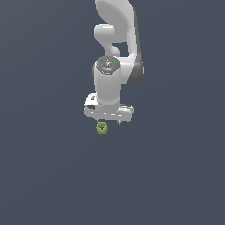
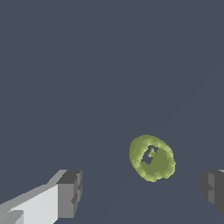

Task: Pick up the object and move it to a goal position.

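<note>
White two-fingered tool spread wide, gripping nothing. Small lumpy yellow-green object with a darker hollow between the dark fingertips, touching neither; bare dark-grey bench all around.

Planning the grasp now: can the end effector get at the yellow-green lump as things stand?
Probably yes. The end effector is open, its fingers spread wide, and the yellow-green lump lies uncovered on the bare floor between them with nothing in the way.

light: even, flat | shadows: none cast | glare: none | focus: sharp
</note>
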Controlling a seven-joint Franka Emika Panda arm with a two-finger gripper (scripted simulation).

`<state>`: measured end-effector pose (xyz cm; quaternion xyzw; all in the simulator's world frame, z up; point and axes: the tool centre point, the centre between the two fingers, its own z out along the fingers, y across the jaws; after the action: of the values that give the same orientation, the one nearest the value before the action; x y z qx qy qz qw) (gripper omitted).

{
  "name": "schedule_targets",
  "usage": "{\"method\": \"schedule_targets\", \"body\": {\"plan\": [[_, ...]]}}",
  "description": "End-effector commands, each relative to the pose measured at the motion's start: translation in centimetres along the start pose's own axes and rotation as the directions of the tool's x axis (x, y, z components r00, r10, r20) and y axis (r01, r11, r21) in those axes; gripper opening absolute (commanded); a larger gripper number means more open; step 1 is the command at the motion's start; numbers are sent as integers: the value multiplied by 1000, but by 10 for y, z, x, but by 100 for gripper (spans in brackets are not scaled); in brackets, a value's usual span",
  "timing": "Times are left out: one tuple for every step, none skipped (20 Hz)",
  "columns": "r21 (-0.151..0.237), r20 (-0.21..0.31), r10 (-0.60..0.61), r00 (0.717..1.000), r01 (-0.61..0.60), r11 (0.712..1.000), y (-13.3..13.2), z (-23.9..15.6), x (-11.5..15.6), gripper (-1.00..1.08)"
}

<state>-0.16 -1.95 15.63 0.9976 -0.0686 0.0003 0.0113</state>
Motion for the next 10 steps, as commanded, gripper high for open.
{"method": "schedule_targets", "body": {"plan": [[5, 2, 69, 998, -69, 998, 5, 9, -3, 100], [7, 3, 101, 995, -101, 995, 8, 13, -4, 100], [9, 3, 134, 991, -134, 991, 11, 17, -6, 100], [11, 4, 169, 986, -169, 985, 13, 21, -7, 100], [12, 5, 203, 979, -203, 979, 16, 25, -9, 100], [14, 6, 235, 972, -235, 972, 19, 29, -10, 100], [15, 7, 265, 964, -265, 964, 22, 33, -12, 100], [16, 8, 293, 956, -293, 956, 24, 36, -13, 100], [16, 9, 319, 948, -319, 948, 26, 39, -14, 100], [17, 9, 343, 939, -343, 939, 28, 42, -16, 100]]}}
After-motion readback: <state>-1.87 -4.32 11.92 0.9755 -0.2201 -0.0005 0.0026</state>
